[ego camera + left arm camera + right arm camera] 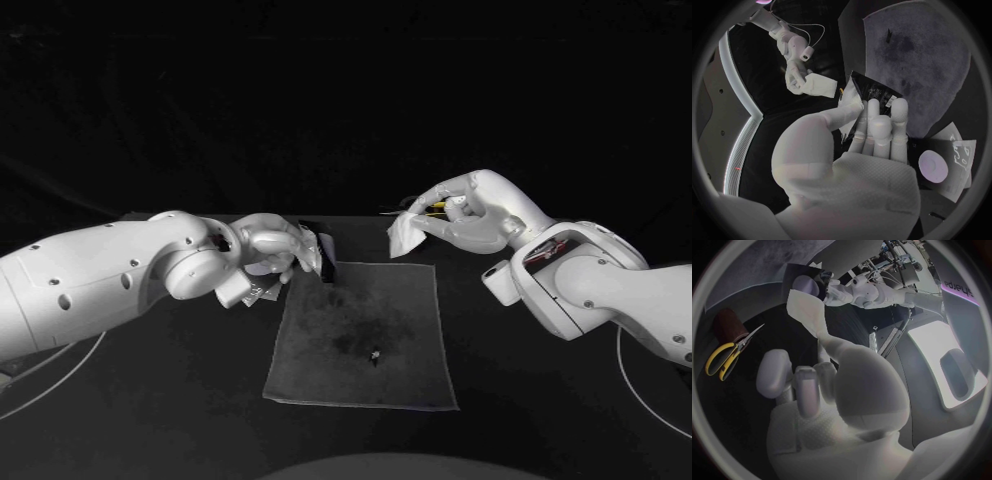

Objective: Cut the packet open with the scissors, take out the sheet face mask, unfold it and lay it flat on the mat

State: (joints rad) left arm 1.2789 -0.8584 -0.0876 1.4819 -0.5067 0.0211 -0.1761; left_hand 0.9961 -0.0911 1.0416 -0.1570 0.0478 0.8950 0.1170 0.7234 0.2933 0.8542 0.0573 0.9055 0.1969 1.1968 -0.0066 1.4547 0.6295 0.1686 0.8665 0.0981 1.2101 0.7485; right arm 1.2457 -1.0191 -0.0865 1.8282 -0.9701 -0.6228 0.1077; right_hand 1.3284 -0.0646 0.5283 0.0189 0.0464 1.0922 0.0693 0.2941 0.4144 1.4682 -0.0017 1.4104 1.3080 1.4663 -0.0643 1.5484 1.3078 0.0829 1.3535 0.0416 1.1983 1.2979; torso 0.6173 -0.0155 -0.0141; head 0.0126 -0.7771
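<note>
Dangling from right hand [464, 216], mask [405, 236]

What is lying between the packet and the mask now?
In the head view, only bare table lies between the packet, held by the left hand, and the mask, held by the right hand. The mat begins just nearer the robot.

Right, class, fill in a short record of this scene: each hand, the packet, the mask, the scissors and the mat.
left hand: holds the black packet
right hand: holds the white mask in its fingers
mask state: folded, not on the mat
scissors: lying on the table, in neither hand
mat: flat on the table between the arms
</note>
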